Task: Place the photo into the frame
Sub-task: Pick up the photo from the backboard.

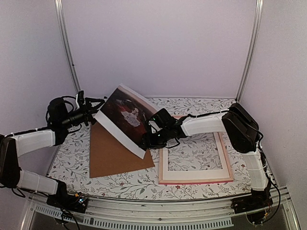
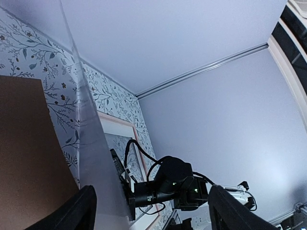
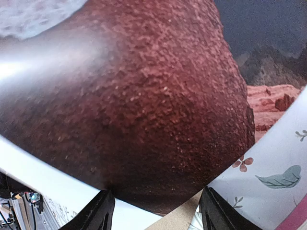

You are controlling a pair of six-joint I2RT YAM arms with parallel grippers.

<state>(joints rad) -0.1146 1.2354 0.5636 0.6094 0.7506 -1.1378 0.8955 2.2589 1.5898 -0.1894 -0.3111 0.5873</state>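
The photo point(image 1: 125, 116), dark reddish with a white-dressed figure and a white margin, stands tilted above the table, its low corner on the brown backing board point(image 1: 112, 155). My left gripper point(image 1: 95, 113) is at its upper left edge, jaws wide apart; in the left wrist view point(image 2: 151, 203) the print's pale edge point(image 2: 91, 158) runs beside one finger. My right gripper point(image 1: 149, 139) is at the lower right edge; in the right wrist view point(image 3: 156, 203) its jaws are partly shut, with the print point(image 3: 144, 96) filling the view. The pink frame point(image 1: 229, 165) lies flat at right.
A white card mat point(image 1: 165, 165) lies inside the frame, the floral tablecloth showing through its opening. The brown backing board lies flat left of the frame. White enclosure walls stand behind and on both sides, with metal corner posts point(image 1: 67, 48).
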